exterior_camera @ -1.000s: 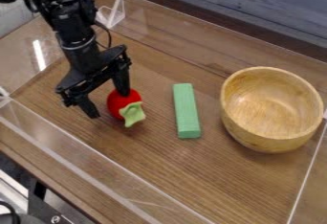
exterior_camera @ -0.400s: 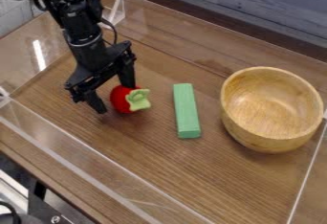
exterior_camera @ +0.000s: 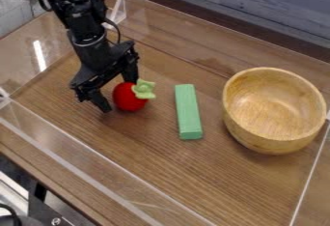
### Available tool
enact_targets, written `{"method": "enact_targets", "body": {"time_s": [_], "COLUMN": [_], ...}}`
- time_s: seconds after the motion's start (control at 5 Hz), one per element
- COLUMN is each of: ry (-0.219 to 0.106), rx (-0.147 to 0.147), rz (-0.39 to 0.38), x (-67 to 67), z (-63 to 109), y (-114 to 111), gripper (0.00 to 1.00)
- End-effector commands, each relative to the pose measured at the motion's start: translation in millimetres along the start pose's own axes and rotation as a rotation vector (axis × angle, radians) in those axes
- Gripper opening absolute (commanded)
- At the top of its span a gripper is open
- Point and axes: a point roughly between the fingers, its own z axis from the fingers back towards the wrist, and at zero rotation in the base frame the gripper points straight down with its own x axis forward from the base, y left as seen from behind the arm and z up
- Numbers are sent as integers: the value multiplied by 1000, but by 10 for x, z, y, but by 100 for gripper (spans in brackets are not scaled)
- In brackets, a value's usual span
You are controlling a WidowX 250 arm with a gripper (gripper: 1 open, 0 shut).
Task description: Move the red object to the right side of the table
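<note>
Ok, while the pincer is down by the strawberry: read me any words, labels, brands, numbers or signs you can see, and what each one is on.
No readable text anywhere in the view.
Toy strawberry: no lettering visible.
Green block: none visible.
Wooden bowl: none visible.
Black arm: no marking that can be made out at this size.

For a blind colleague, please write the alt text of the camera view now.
A black gripper is open around a red toy strawberry with a light green top on a wood-grain table. A green block lies beside them, then a wooden bowl at the picture's right.
</note>
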Motion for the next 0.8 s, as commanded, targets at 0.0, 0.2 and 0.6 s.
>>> {"method": "enact_targets", "body": {"time_s": [0.0, 0.2, 0.6], "ry": [-18, -17, -14], "rx": [-16, -12, 9], "rz": [1, 8, 10], "x": [63, 82, 84], "z": [19, -23, -29], "y": [-67, -83, -81], "gripper": [100, 100, 0]}}
